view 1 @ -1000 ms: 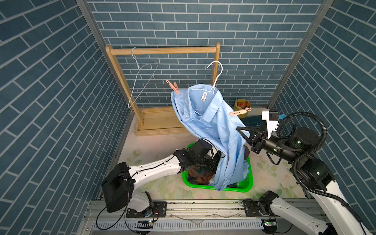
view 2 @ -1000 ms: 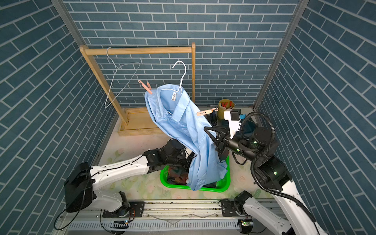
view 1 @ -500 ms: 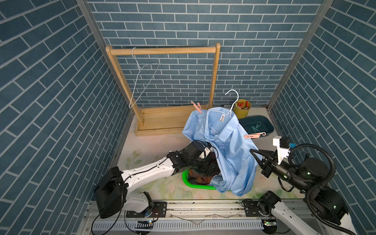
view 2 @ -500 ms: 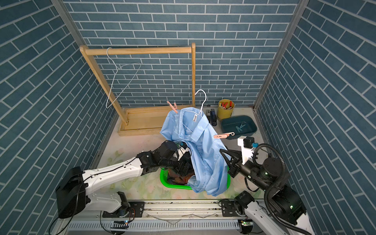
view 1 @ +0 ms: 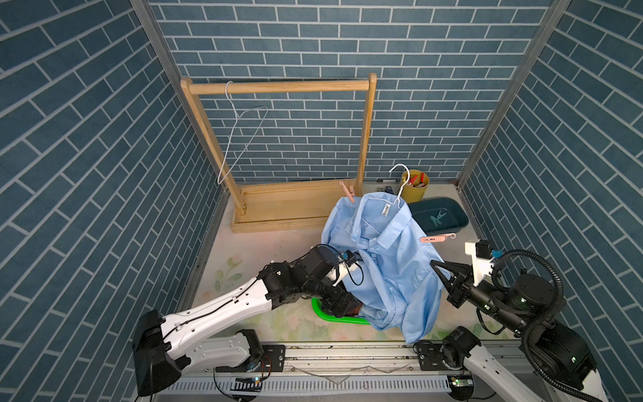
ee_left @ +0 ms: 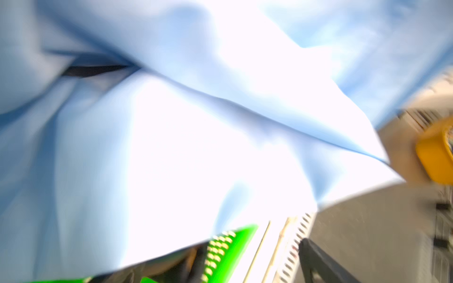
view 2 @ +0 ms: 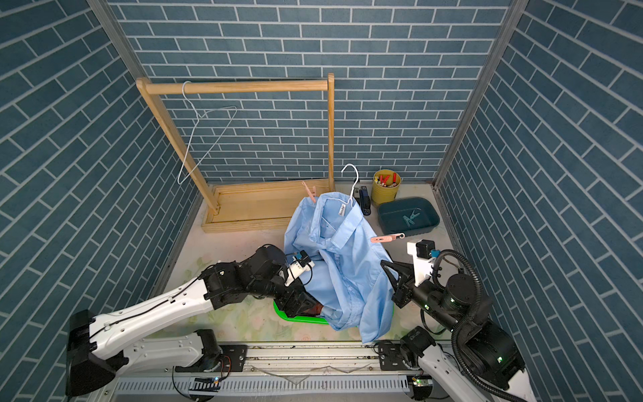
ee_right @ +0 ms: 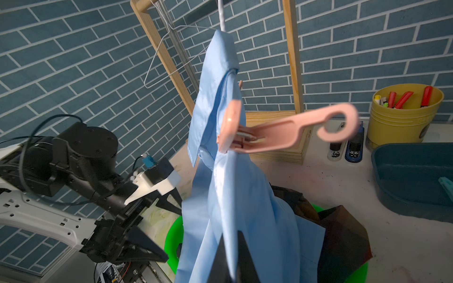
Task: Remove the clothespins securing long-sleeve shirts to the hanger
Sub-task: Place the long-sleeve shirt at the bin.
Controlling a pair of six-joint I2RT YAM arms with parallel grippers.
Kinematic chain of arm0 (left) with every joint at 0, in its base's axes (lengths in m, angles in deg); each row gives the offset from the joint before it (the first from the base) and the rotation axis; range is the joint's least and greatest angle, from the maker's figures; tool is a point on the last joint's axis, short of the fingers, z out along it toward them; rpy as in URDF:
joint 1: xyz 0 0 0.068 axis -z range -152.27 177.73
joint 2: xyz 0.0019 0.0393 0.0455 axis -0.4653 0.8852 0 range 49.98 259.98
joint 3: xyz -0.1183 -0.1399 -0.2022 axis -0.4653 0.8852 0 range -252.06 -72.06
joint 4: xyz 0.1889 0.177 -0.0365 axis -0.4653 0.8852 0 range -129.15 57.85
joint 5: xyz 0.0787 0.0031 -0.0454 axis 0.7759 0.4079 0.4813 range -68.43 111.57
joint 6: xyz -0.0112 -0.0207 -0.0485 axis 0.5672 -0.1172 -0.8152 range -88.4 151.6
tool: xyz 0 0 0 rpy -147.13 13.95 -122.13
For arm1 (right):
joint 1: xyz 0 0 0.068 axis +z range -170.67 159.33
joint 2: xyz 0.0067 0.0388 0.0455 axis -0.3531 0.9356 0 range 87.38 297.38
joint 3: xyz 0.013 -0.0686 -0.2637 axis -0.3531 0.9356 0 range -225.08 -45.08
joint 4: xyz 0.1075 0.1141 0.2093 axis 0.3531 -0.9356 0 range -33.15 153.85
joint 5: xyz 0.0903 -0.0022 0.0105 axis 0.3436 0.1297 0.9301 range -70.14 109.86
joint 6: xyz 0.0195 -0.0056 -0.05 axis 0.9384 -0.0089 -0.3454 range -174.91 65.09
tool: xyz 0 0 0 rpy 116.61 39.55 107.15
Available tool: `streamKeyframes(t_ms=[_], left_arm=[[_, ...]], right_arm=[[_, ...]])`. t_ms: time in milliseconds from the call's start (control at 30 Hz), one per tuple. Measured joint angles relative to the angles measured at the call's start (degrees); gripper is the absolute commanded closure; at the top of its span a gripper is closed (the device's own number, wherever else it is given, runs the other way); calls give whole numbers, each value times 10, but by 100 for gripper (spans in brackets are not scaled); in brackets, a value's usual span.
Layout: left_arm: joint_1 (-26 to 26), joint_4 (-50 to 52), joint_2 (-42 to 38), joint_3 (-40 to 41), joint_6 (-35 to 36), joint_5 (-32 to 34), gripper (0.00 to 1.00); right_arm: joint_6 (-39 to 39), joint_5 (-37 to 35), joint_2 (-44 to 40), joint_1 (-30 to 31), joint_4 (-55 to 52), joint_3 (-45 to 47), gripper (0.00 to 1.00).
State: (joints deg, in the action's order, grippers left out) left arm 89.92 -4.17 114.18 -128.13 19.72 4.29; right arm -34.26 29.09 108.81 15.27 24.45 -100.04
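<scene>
**Worktop (view 1: 278,243), both top views and right wrist view.** A wooden rack (view 1: 282,87) stands along the far edge. The pale blue shirt (view 1: 393,264), on a white hanger (view 1: 400,184) that is off the rail, stands right of centre. Its hem drops into the green basket (view 1: 323,313) at the near edge, where the dark plaid shirt (ee_right: 343,235) lies.

The teal tray (view 1: 459,212) in the far right corner holds the teal clothespins (view 1: 436,218).

The right gripper (view 1: 435,264) has its jaws together, clamped on the blue cloth. The left gripper (ee_right: 174,235), low beside the basket on the shirt's other side, has its jaws wide apart and empty.

The near salmon clothespin (view 1: 437,238) bites the right-hand shoulder, above and just beyond the right jaws. Its long axis is roughly level, with the ring end toward the right edge. The far salmon clothespin (view 1: 348,192) stands tilted on the opposite shoulder.

The right arm is nearer the level pin but is occupied, so the free left arm would probably have to reach up for either pin.
</scene>
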Motion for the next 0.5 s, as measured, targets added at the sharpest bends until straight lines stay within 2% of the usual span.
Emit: streamKeyframes(t_ms=[133, 267, 367, 500], left_arm=[[106, -35, -1, -19, 8, 49, 0], [174, -149, 13, 26, -1, 130, 0], [199, -232, 75, 35, -4, 173, 0], [205, -320, 177, 25, -15, 192, 0]], right_arm=[[-2, 0, 11, 0, 6, 1, 100], [-2, 1, 23, 0, 17, 2, 100], [-2, 2, 26, 0, 23, 3, 100], [-2, 6, 31, 0, 30, 3, 100]])
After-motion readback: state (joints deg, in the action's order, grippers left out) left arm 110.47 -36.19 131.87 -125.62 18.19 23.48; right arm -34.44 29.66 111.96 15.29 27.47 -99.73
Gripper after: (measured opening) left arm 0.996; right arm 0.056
